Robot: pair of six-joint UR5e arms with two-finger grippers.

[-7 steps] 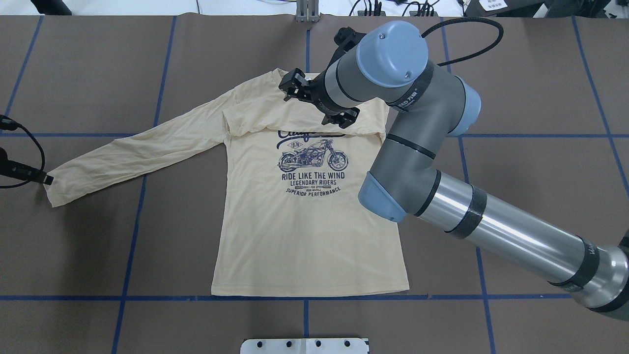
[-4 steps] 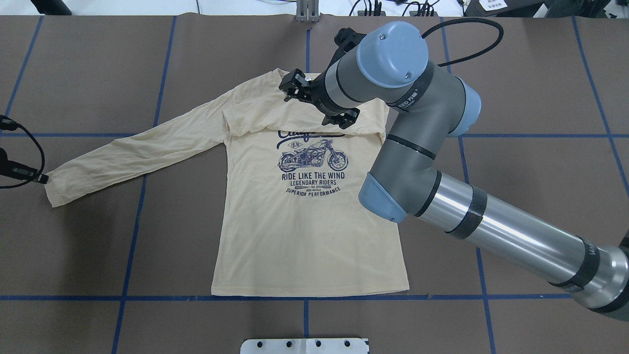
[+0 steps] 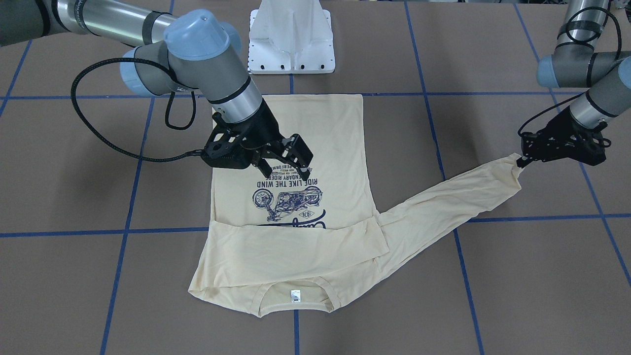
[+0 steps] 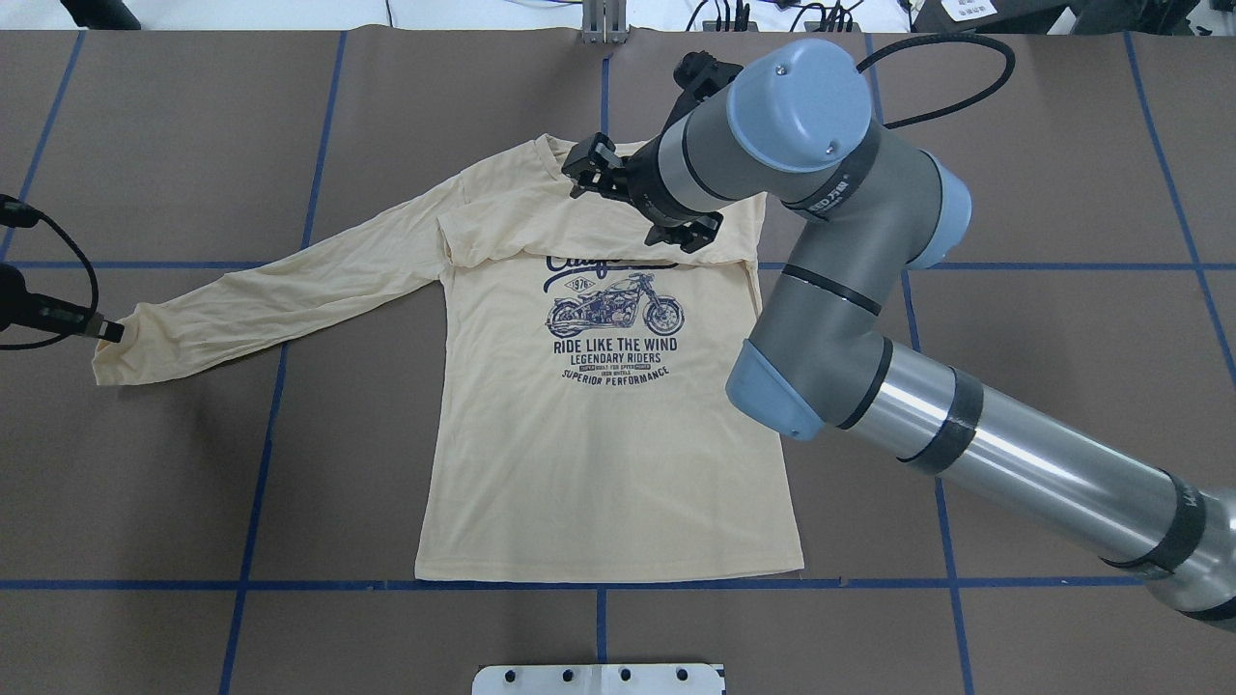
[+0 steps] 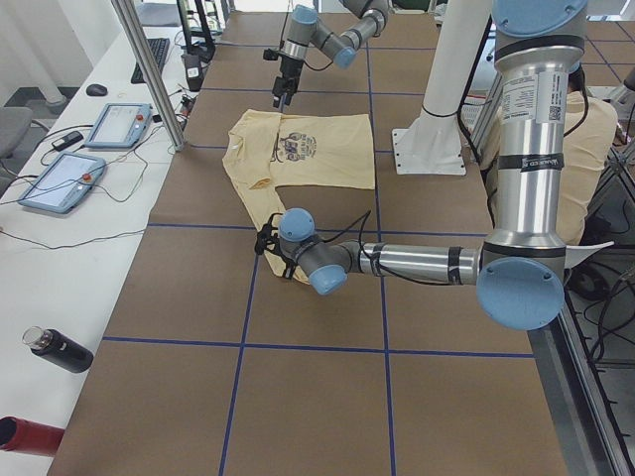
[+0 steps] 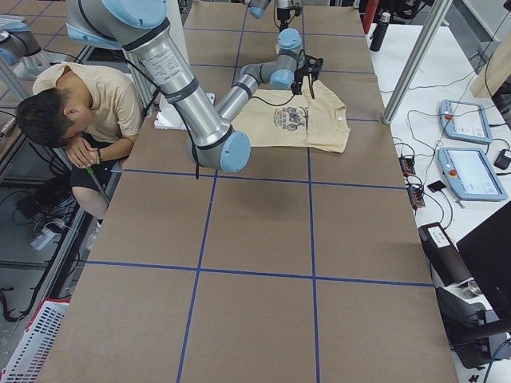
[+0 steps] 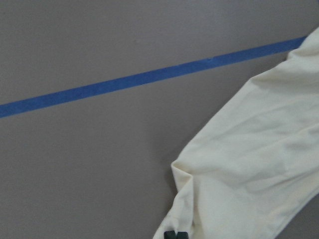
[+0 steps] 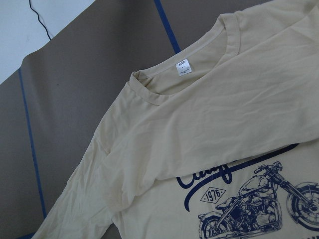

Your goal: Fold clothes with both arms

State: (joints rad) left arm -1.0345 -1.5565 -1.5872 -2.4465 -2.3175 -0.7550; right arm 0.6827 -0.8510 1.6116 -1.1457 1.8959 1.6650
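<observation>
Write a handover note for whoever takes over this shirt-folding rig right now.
Left gripper: shut on the end of the outstretched sleeve.
Right gripper: open and empty, hovering over the chest of the T-shirt.
T-shirt: lies print up, flat on the table.
Done: the other sleeve is folded across the chest, covering the top of the print.
Left: fold the held sleeve in over the body, then fold the body itself.
</observation>
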